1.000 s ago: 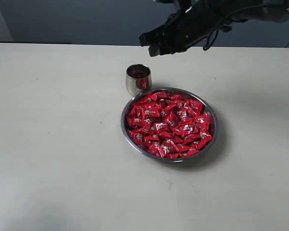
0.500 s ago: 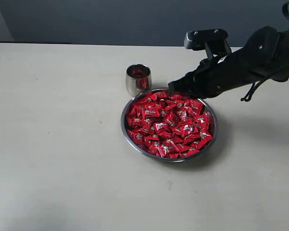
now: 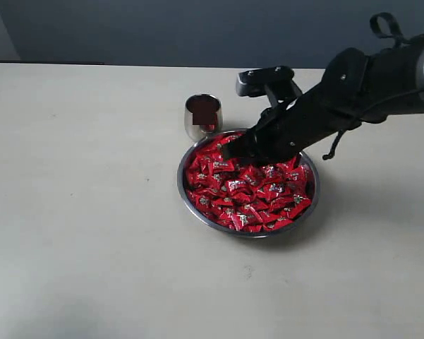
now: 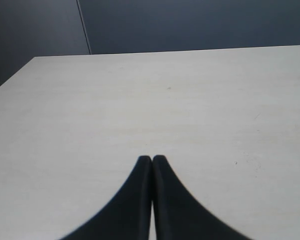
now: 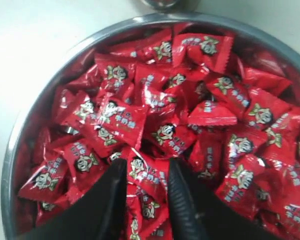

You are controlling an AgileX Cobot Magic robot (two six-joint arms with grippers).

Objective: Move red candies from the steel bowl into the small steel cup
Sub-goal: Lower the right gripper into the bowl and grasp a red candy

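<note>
Red candies [image 5: 204, 75] around right end effector [image 5: 147, 167]

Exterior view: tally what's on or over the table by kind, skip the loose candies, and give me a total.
steel bowl: 1
small steel cup: 1
robot hand: 1
Total: 3
</note>
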